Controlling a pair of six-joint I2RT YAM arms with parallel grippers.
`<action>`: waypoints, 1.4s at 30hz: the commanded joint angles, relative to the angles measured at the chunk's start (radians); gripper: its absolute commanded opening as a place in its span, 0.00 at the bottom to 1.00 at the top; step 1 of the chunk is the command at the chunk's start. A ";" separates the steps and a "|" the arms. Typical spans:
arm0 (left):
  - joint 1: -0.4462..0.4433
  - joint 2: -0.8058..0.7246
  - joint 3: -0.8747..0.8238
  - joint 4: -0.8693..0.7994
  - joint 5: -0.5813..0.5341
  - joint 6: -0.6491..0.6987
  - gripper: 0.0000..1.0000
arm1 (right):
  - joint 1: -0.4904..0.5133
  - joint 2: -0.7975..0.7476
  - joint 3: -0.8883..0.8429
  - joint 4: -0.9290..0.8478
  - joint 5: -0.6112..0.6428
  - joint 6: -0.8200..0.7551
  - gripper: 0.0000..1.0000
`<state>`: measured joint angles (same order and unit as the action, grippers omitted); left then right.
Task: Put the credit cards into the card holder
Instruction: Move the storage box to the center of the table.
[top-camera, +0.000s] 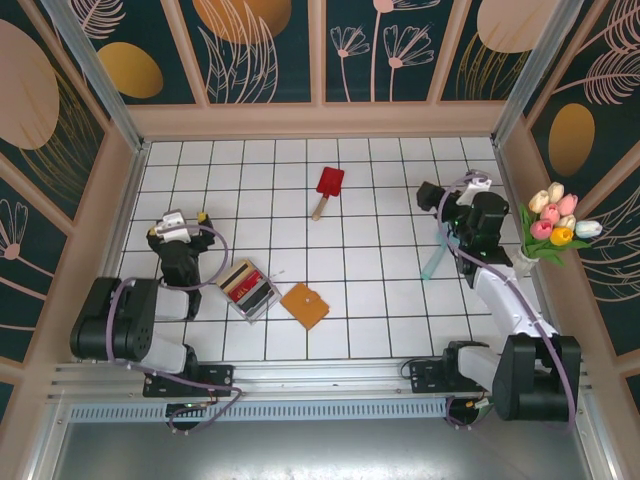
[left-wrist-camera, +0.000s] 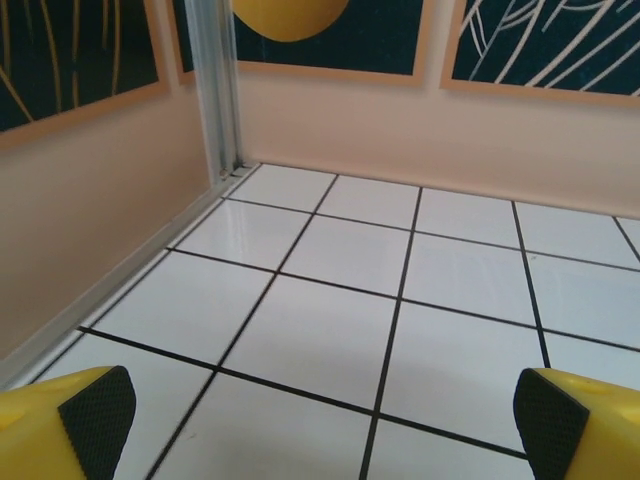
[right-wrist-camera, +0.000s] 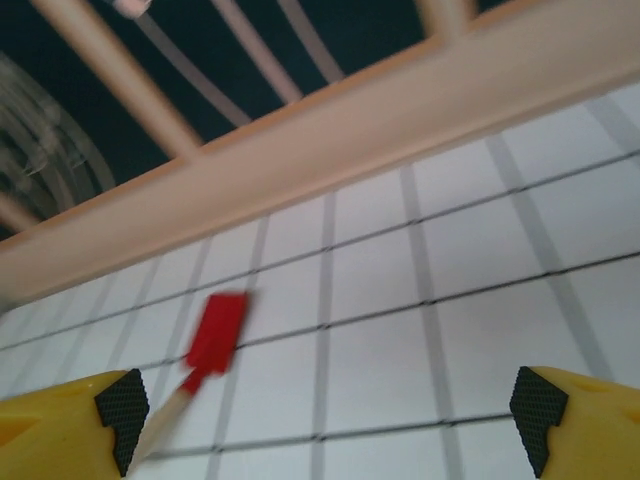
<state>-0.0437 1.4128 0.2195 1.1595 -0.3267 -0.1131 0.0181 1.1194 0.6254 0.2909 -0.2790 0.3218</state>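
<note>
One stack of cards (top-camera: 243, 282) sits in one clear box (top-camera: 268, 298). I make it perhaps four cards, though they are too small to count surely. One holder (top-camera: 305, 305) lies just beside the box, toward the table's (top-camera: 380, 300) near edge. One paddle (top-camera: 328, 184) lies well apart, farther back. My left jaws and right jaws both stand apart over bare tiles, the left ones near the left wall (left-wrist-camera: 90, 200).
</note>
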 joint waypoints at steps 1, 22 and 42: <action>0.007 -0.208 0.058 -0.277 -0.110 -0.123 0.99 | 0.116 0.041 0.077 -0.199 -0.207 0.045 0.95; 0.007 -0.886 0.126 -1.379 0.671 -0.867 0.99 | 0.769 0.517 0.373 -0.236 -0.227 -0.027 0.63; 0.007 -0.949 0.119 -1.465 0.545 -0.804 0.99 | 0.959 0.903 0.776 -0.499 -0.098 -0.198 0.36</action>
<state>-0.0410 0.4694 0.3458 -0.2859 0.2344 -0.9432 0.9688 2.0026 1.3571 -0.1600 -0.3908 0.1570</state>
